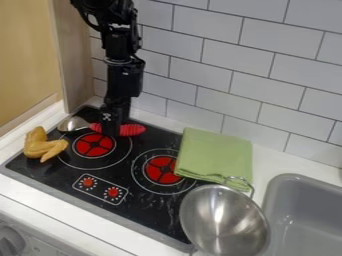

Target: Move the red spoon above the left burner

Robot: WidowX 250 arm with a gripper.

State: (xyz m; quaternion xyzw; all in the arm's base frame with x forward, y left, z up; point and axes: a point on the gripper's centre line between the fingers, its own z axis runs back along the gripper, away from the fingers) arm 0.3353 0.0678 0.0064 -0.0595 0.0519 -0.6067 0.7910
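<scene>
The black two-finger gripper [116, 128] hangs down over the handle of the red-handled spoon with a shiny metal bowl [132, 130], near the back edge of the black stovetop [40, 170]. How far open the gripper is, and whether it has hold of the spoon, I cannot tell. The spoon lies crosswise beneath it: the metal bowl is to the gripper's left in the view, and the ribbed red handle shows on both sides of it.

Just in front of the gripper, a little to its left, is the round red left burner [93, 144]; the matching right burner [160, 170] is in front and to the right. Farther left of the gripper lies a yellow-brown toy chicken piece [43, 146]. Two small red knobs [87, 182] are in front of it, beyond the left burner.

To the gripper's right, a folded light-green cloth [214, 154] lies partly over the stovetop and partly on the white bench [270, 162]. Well apart, to the front right, are a round steel pan with a wire handle [224, 220] and then a grey sink [304, 220].
</scene>
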